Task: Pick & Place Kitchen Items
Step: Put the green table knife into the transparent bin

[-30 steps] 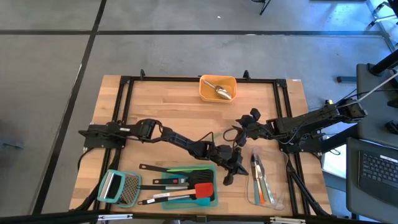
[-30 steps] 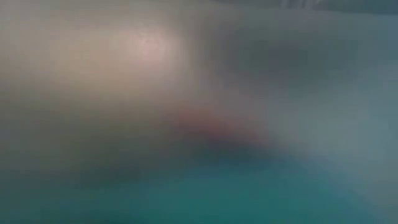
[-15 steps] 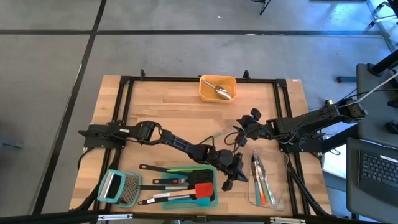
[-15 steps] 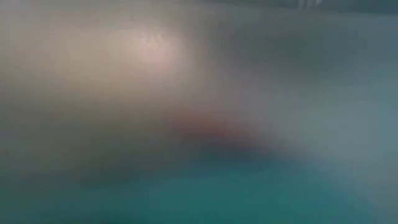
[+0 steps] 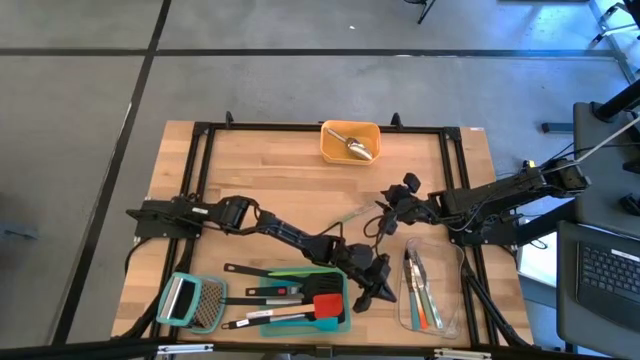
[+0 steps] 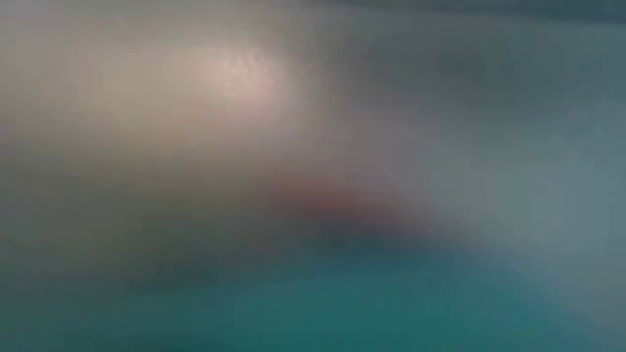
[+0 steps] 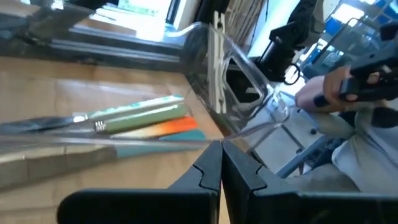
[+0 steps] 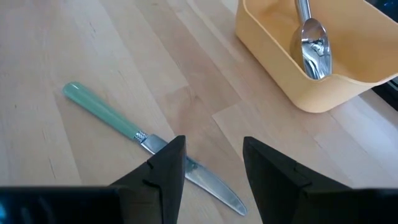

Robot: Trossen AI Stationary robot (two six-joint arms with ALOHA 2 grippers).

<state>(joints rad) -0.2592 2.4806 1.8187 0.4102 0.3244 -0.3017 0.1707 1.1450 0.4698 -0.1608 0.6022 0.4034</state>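
The left gripper (image 5: 372, 291) has its fingers (image 7: 208, 171) pressed together on nothing, low over the tabletop (image 5: 260, 180) between the teal tray (image 5: 340, 322) and the clear tray (image 5: 448, 322) of cutlery (image 5: 420, 290). The right gripper (image 5: 383, 222) hovers with fingers (image 8: 168, 165) spread above a green-handled knife (image 8: 143, 140), near the orange bin (image 5: 330, 150) holding a scoop (image 5: 355, 147).

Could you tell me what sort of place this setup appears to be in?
Most likely a robotics lab or workshop rather than a kitchen: the wooden table carries a black metal frame with two arms mounted on it, it stands on a bare grey concrete floor, and a laptop sits beside it.
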